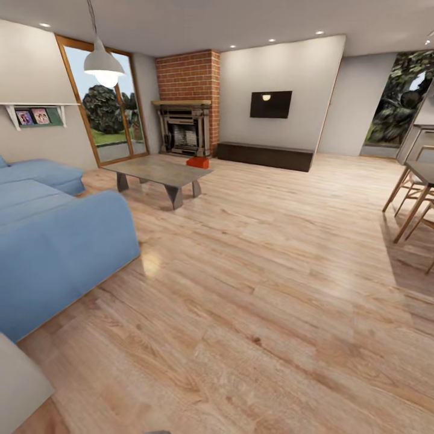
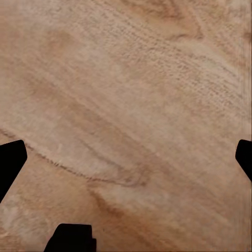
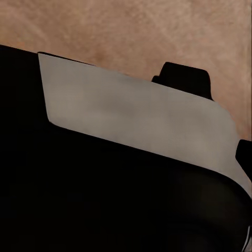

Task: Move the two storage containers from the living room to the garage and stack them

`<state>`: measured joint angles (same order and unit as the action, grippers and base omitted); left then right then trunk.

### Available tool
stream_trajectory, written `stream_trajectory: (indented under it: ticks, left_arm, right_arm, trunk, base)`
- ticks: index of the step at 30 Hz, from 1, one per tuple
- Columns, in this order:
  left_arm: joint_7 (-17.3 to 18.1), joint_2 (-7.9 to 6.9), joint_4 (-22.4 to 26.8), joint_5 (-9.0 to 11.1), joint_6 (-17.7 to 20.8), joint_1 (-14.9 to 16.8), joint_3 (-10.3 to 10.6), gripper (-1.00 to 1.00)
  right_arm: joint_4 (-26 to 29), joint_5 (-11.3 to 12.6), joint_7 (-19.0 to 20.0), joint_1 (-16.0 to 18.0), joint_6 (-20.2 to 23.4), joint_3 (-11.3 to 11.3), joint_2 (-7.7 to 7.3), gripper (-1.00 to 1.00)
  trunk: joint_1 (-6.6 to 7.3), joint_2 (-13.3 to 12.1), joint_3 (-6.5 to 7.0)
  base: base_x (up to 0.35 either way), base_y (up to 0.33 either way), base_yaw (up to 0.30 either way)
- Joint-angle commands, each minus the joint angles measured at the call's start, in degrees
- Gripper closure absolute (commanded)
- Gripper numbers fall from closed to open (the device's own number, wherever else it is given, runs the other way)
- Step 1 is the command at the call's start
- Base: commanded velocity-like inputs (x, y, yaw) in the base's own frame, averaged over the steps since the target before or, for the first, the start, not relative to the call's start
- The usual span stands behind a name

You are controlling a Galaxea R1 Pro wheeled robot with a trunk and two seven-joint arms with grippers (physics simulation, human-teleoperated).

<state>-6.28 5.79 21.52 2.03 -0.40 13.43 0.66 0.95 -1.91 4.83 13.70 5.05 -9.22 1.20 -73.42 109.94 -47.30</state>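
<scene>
One red-orange storage container [image 1: 198, 162] shows far off in the head view, by the far corner of the low coffee table [image 1: 157, 170], in front of the brick fireplace [image 1: 187, 123]. I cannot tell whether it touches the table. My left gripper [image 2: 126, 160] hangs open over light wood planks, its dark fingertips [image 2: 10, 163] far apart at the frame's sides, nothing between them. In the right wrist view my right gripper [image 3: 126, 160] faces my own black and grey body; one fingertip [image 3: 244, 153] sits far out at the edge, so it is open.
A blue sofa [image 1: 54, 241] fills the left side. Wooden dining chairs [image 1: 413, 193] stand at the right. A dark low cabinet [image 1: 265, 155] and a wall TV [image 1: 270, 104] are at the back. Wide wood floor [image 1: 259, 271] lies between me and the table.
</scene>
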Motion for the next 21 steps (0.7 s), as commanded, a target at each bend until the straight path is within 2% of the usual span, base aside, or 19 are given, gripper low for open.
stream_trajectory:
  ticks: [1, 21]
  left_arm:
    - [-0.2, 0.01, 0.0, 0.2, 0.0, 0.0, 0.1, -1.00]
    - [-0.2, -0.08, 0.0, 0.3, 0.0, 0.0, 0.0, -1.00]
  right_arm:
    - [0.1, -0.2, 0.1, 0.0, 0.3, -0.2, 0.00, -1.00]
    - [0.3, 0.3, 0.2, 0.0, 0.2, -0.1, 0.63, -1.00]
  trunk:
    - [-0.02, 0.0, -0.05]
    - [-0.02, 0.0, -0.05]
  base:
    - [0.314, -0.203, 0.000]
    - [0.314, -0.202, 0.000]
